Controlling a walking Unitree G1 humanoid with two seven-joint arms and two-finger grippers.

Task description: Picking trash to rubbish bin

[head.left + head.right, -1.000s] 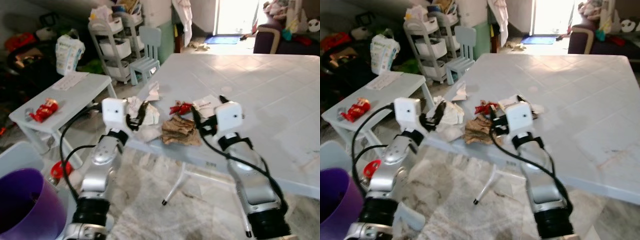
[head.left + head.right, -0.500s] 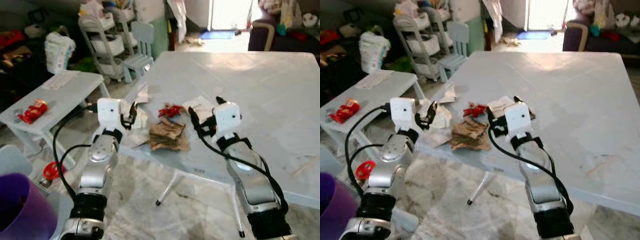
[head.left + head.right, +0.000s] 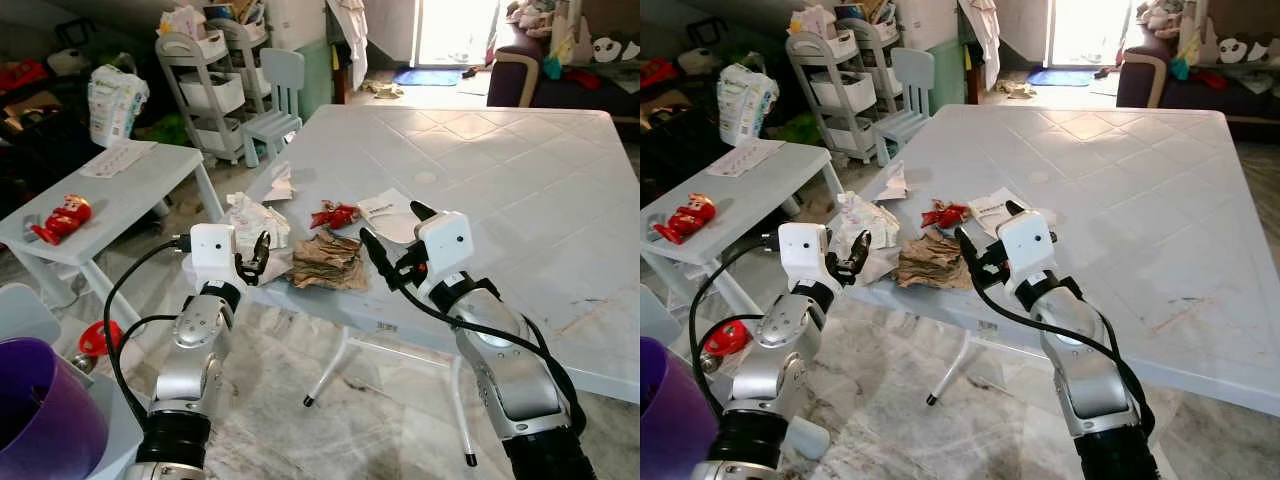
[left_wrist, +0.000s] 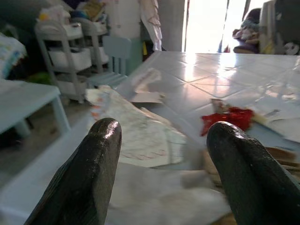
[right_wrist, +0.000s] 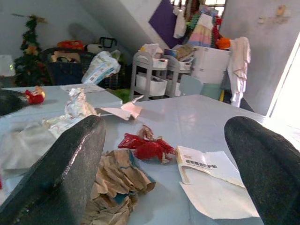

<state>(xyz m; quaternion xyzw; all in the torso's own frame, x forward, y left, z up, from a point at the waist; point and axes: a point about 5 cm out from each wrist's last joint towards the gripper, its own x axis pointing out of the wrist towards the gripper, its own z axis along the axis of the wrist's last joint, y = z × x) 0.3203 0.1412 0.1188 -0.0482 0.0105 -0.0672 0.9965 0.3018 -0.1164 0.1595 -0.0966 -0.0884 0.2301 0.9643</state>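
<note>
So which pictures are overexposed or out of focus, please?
Left eye view: the bright doorway is overexposed. Left wrist view: the left gripper's black fingers are soft, and the crumpled white paper is blurred. Right wrist view: the crumpled red wrapper looks sharp.

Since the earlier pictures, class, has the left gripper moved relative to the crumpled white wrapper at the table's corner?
Yes. The left gripper has come down close by the crumpled white wrapper, at the table edge, with its jaws open.
</note>
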